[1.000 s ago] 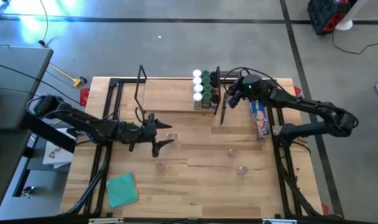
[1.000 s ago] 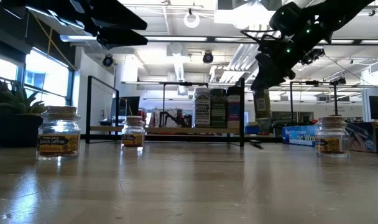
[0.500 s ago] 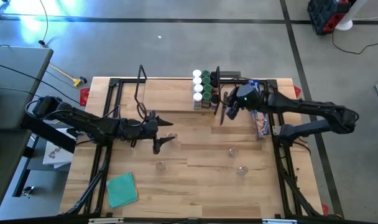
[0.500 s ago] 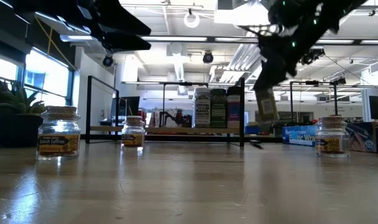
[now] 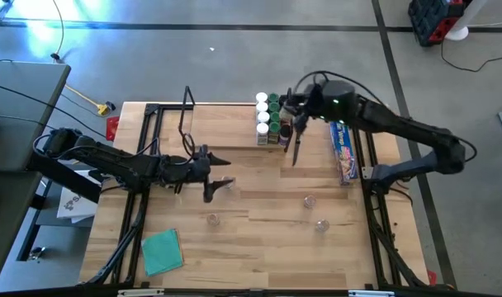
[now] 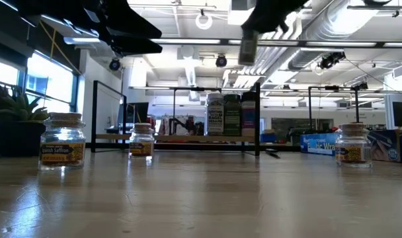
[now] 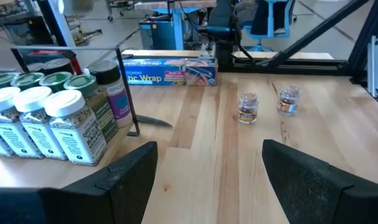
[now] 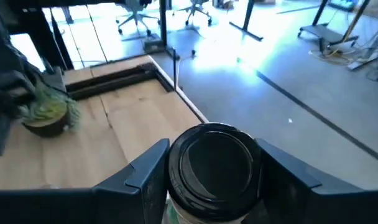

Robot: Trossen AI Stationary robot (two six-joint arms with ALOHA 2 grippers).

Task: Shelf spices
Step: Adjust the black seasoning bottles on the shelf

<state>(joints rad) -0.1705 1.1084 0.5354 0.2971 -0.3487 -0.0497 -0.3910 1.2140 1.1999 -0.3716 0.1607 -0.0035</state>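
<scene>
The shelf (image 5: pixel 226 125) is a light-wood board at the table's far side. Several spices (image 5: pixel 269 120) with green, white and dark lids stand on its right end. My right gripper (image 5: pixel 294 114) hovers above them, shut on a dark-lidded spice jar (image 8: pixel 215 163), which the low view shows high up (image 6: pixel 248 47). Small loose jars stand on the table (image 5: pixel 309 200) (image 5: pixel 321 224) (image 5: pixel 211 219). My left gripper (image 5: pixel 211 178) is open at mid-table left, level, nothing between its fingers (image 7: pixel 130 180). My right gripper pinches the jar by its two sides just under the dark lid (image 8: pixel 176 186), one finger (image 8: pixel 145 180) on each side. The fingers come from the table's right, slanting slightly down. The jar hangs about upright, lifted clear, higher than the jars on the shelf.
A long blue wrap box (image 5: pixel 343 153) lies right of the shelf. A green cloth (image 5: pixel 162 250) lies near the front left. The shelf's black wire frames (image 5: pixel 187 107) (image 5: pixel 294 144) stand up at its ends. A green leafy bunch (image 8: pixel 47 113) shows in the right wrist view.
My right gripper has risen steeply with the dark-lidded jar and swung toward the table's left, from beside the shelf's right frame to above the shelved jars. The jar stays about upright in the hold.
</scene>
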